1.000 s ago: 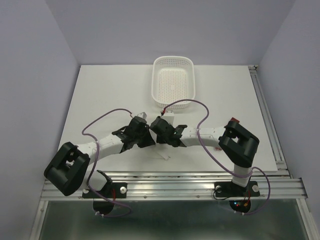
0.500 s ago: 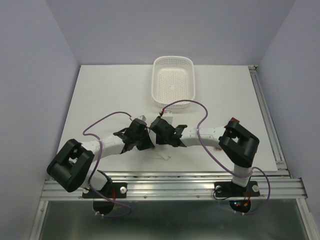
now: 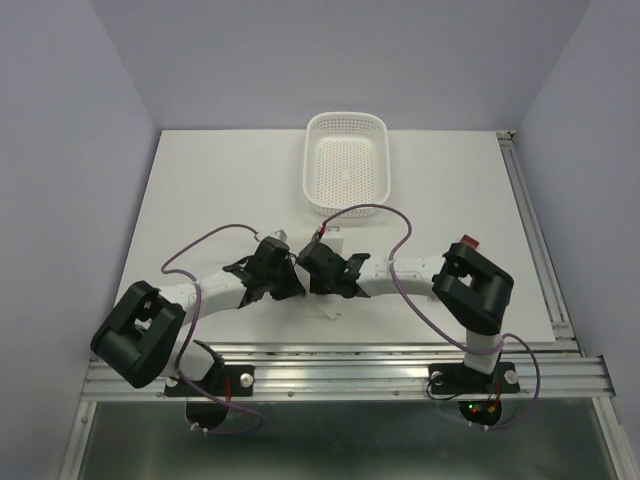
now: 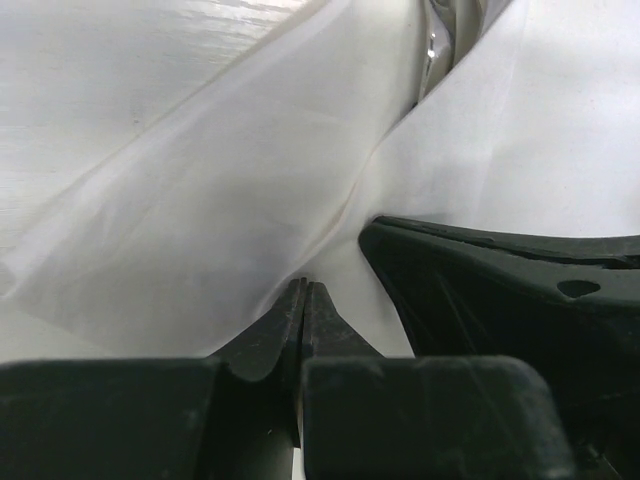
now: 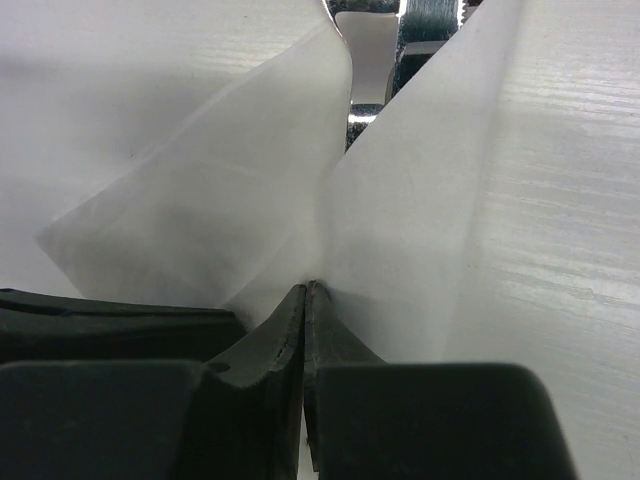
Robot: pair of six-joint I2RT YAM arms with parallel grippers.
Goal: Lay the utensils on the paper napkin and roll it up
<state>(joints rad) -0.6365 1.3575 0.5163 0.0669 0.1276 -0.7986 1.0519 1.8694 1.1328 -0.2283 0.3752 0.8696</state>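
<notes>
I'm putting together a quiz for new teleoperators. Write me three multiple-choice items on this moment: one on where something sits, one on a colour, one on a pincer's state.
1. Where does the basket sit on the table?
A) beside the left arm's base
B) at the far edge, about mid-width
C) under the right arm

2. What colour are the looping cables?
A) yellow
B) green
C) purple

3. How is the left pincer?
A) shut on the paper napkin
B) wide open above the table
C) shut on the basket's rim

Answers:
1 B, the overhead view shows it at the back, roughly centred.
2 C, the loops read purple.
3 A, the left wrist view shows its tips together with white paper pinched there.
</notes>
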